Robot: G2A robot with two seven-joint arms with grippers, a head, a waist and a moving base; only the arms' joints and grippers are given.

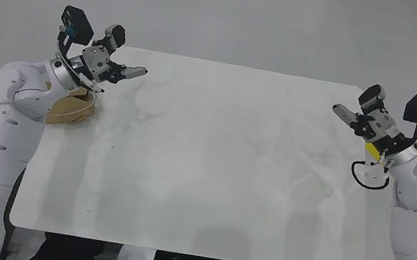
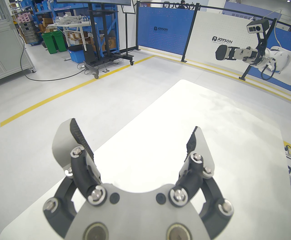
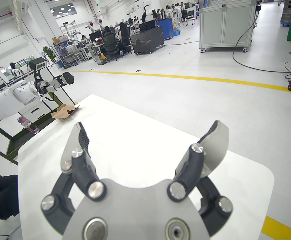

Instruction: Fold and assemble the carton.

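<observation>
The carton (image 1: 72,107) is a brown cardboard blank, lying low with some flaps raised at the left edge of the white table (image 1: 213,155), partly under the left arm's wrist. In the right wrist view the carton (image 3: 64,111) sits on the table's left rim with nothing visible inside it. The left gripper (image 1: 132,71) hangs above the far-left corner of the table with its fingers spread apart and nothing between them, pointing right toward the table's middle. The carton therefore lies behind its fingertips, to the left and nearer side. The left wrist view confirms the left gripper (image 2: 134,134) is spread over bare tabletop. The right gripper (image 1: 341,111) hovers at the far-right corner, also spread apart and empty, as the right wrist view shows (image 3: 147,131), well apart from the carton. The left arm is plainly the nearer one, and would likely need to draw back and turn down to reach it. The arm hides too much of the carton to tell its long axis.
</observation>
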